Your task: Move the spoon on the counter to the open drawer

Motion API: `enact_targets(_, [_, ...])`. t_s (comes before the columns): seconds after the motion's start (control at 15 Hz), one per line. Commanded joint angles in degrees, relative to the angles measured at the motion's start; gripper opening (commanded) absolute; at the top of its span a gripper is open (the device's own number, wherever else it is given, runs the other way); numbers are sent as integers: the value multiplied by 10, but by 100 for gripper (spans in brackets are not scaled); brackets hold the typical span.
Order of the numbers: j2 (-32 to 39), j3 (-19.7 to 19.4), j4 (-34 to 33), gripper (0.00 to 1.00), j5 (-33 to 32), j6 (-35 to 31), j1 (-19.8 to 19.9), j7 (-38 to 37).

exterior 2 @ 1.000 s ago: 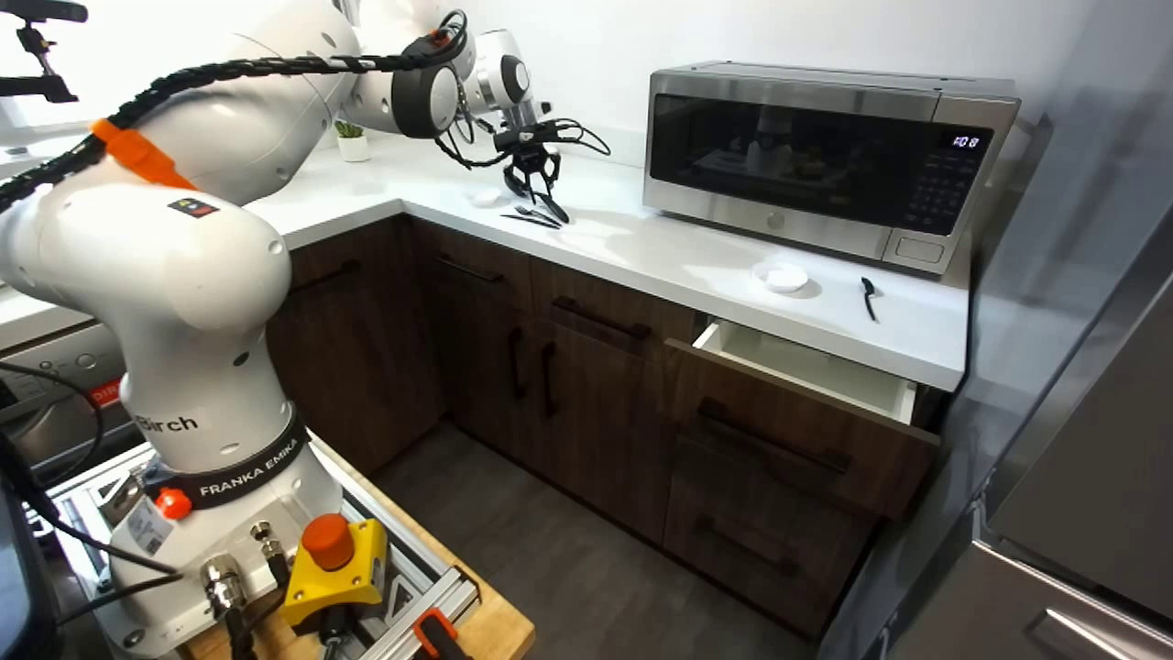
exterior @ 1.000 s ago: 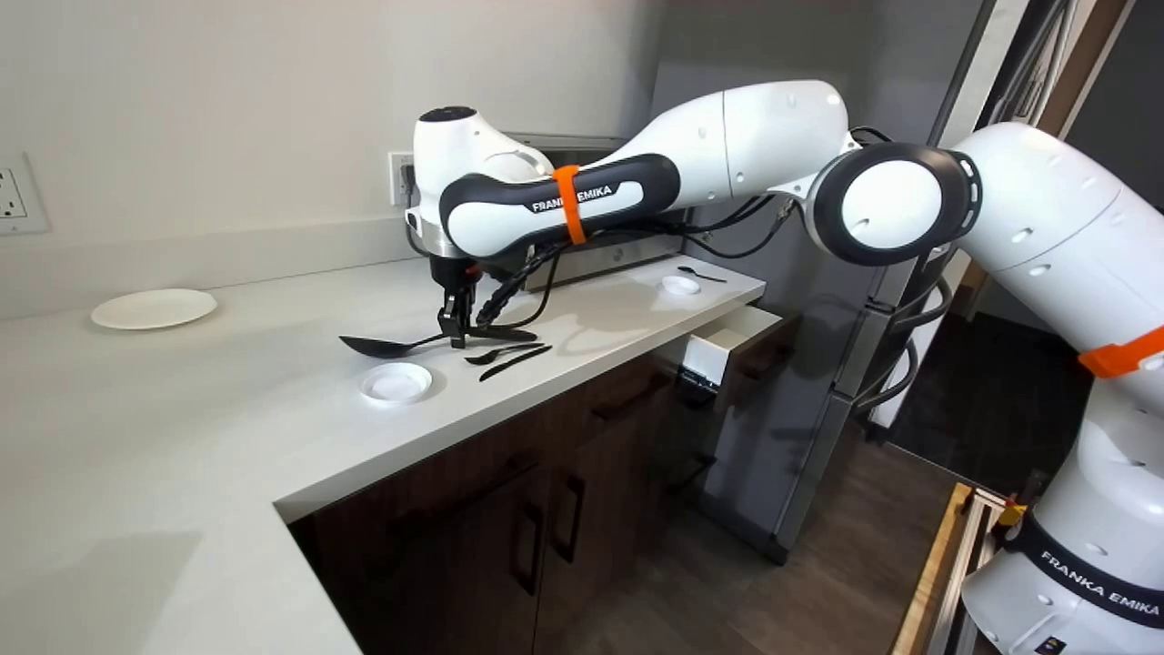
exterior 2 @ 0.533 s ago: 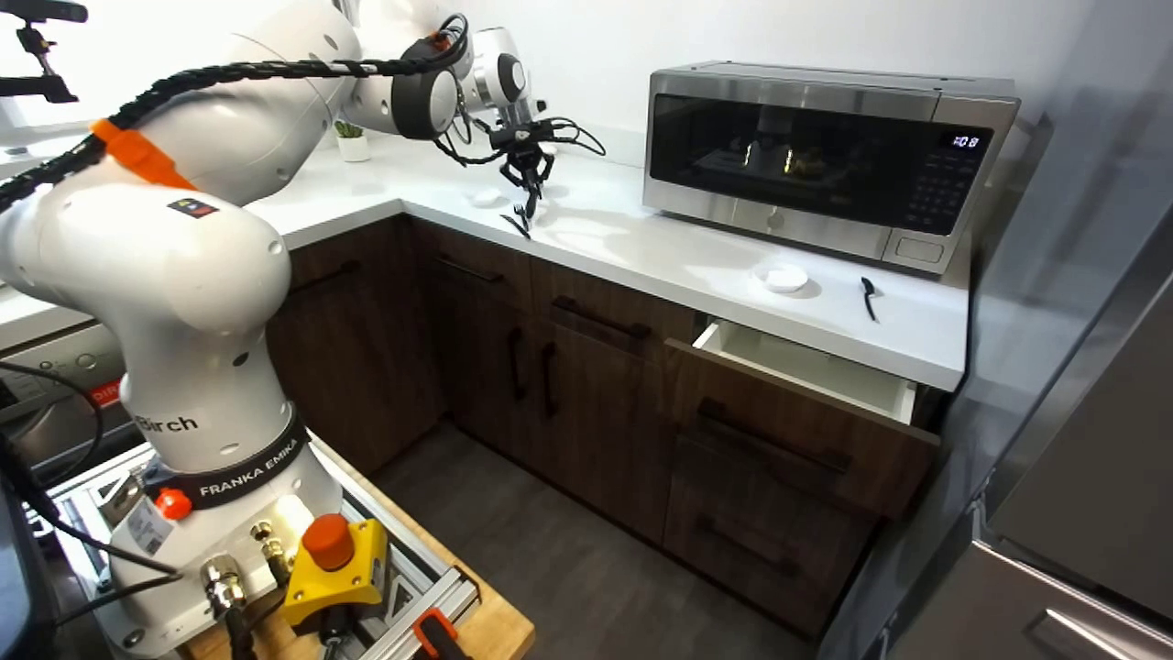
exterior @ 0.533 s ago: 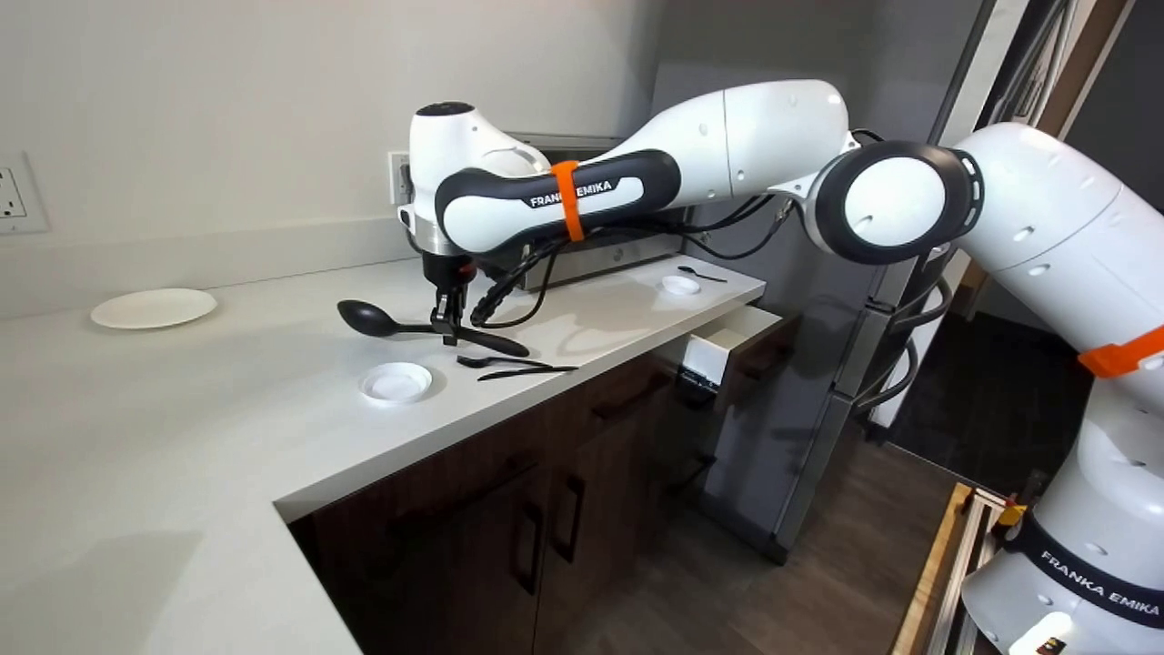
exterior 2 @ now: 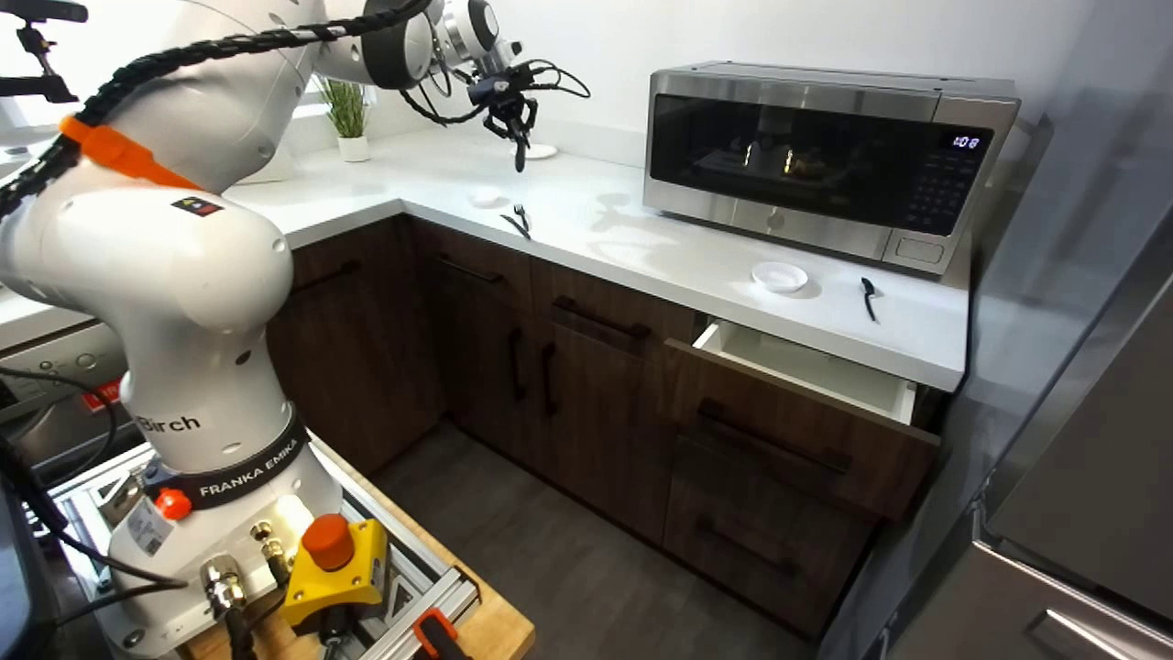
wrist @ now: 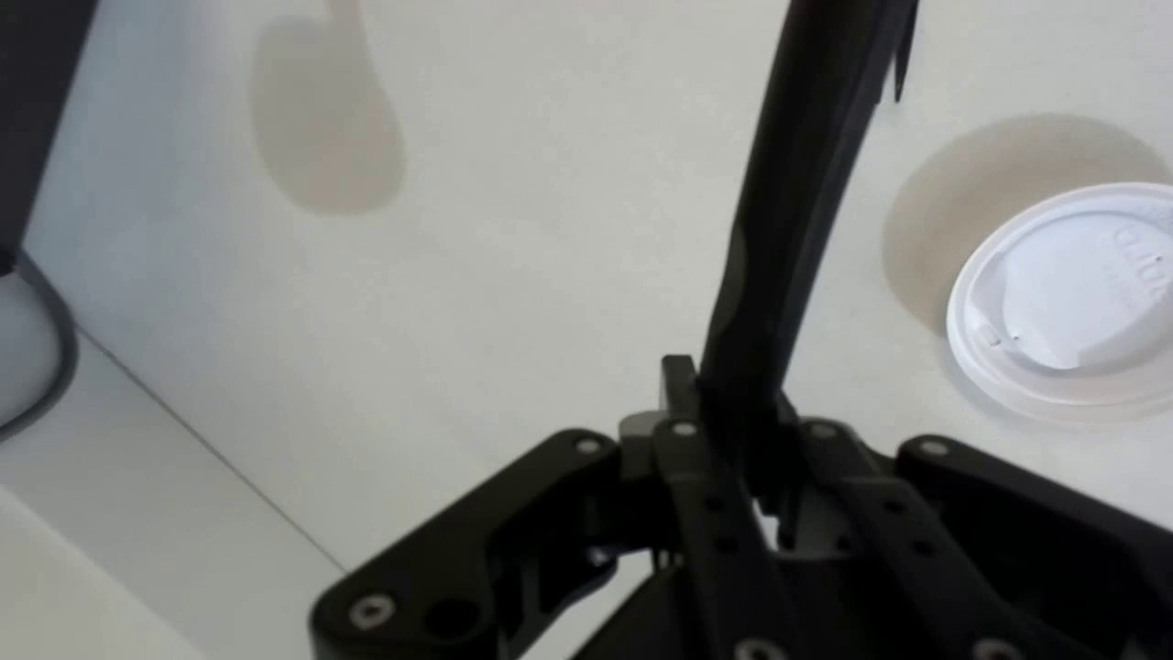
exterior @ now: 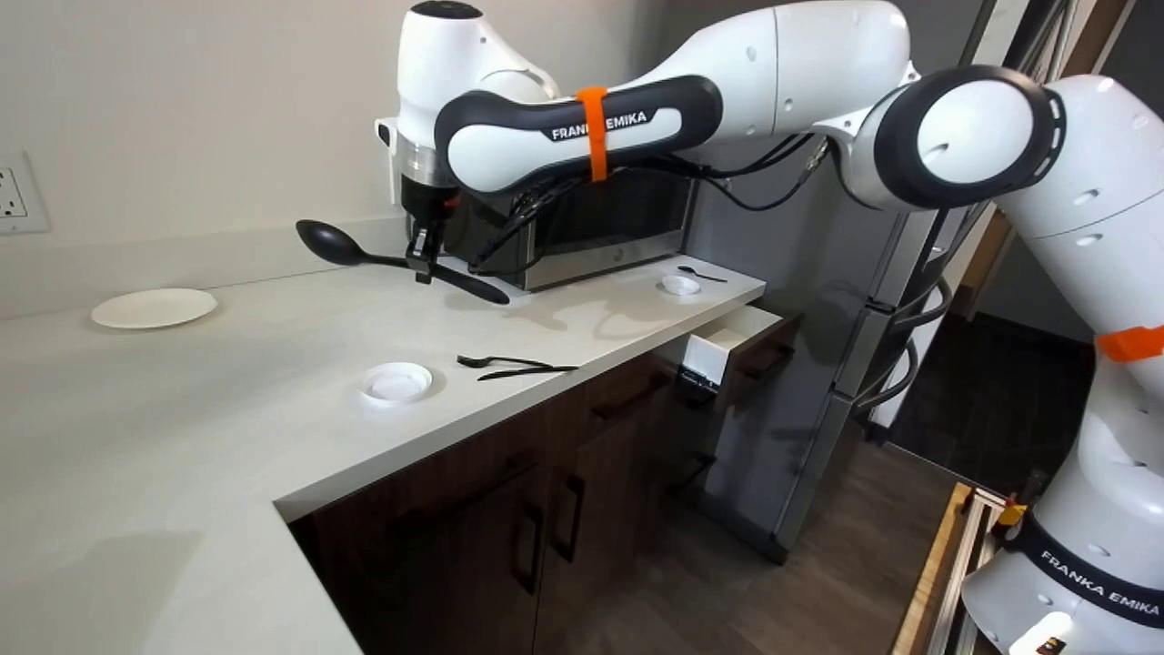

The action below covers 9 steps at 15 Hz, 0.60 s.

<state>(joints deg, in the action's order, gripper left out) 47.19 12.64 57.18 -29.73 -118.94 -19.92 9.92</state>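
Observation:
The black spoon (exterior: 332, 244) is held in the air above the white counter (exterior: 218, 409). My gripper (exterior: 425, 269) is shut on its handle, with the oval bowl out on one side and the handle end on the other. In the wrist view the handle (wrist: 797, 183) runs up from between the gripper's fingertips (wrist: 733, 394); the bowl is out of view there. In an exterior view the gripper (exterior 2: 515, 128) and spoon (exterior 2: 520, 156) are above the counter's far part. The drawer (exterior 2: 806, 367) with pale inside stands open below the counter's edge; it also shows here (exterior: 725, 341).
A fork (exterior: 500, 362) and a knife (exterior: 527, 371) lie on the counter by a white lid (exterior: 397, 382). A white plate (exterior: 155, 309) lies farther back. A microwave (exterior 2: 816, 156), a small white dish (exterior 2: 779, 277) and a small black utensil (exterior 2: 869, 299) are near the drawer.
The gripper and spoon have risen well off the counter, with the handle in the jaws. The spoon had turned earlier, and the fork and knife shifted slightly with it.

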Motion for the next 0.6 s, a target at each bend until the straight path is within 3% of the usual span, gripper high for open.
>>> enact_targets(0.0, [-107,-21,135,4,-29,-67,11,-118])
enact_targets(0.53, [-272,-65,321,4,-61,-175,25,-396])
